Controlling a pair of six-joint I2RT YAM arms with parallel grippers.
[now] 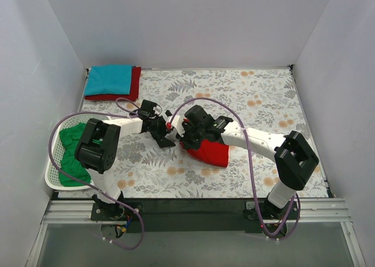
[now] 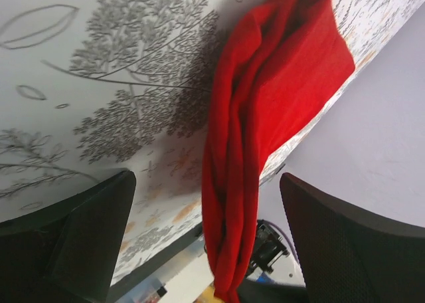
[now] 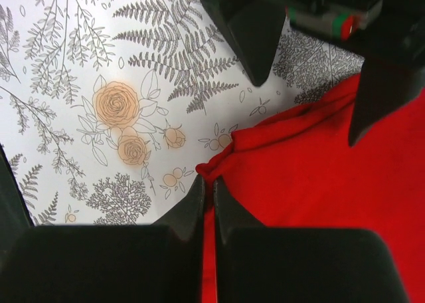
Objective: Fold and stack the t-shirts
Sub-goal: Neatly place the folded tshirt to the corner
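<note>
A bright red t-shirt (image 1: 210, 151) lies bunched on the floral tablecloth at mid-table. My right gripper (image 1: 183, 139) is at its left edge. In the right wrist view that gripper (image 3: 207, 185) is shut on a fold of the red t-shirt (image 3: 312, 177). My left gripper (image 1: 164, 133) stands just left of it, open. In the left wrist view a gathered strip of the red t-shirt (image 2: 265, 117) hangs between the wide-open jaws of the left gripper (image 2: 206, 181), unpinched. A teal blue t-shirt (image 1: 108, 79) lies folded on a darker red t-shirt (image 1: 136, 84) at the back left.
A white lattice basket (image 1: 54, 182) sits at the left edge and holds a crumpled green t-shirt (image 1: 73, 153). White walls close in the table on three sides. One of the left gripper's fingers (image 3: 249, 37) shows close ahead in the right wrist view.
</note>
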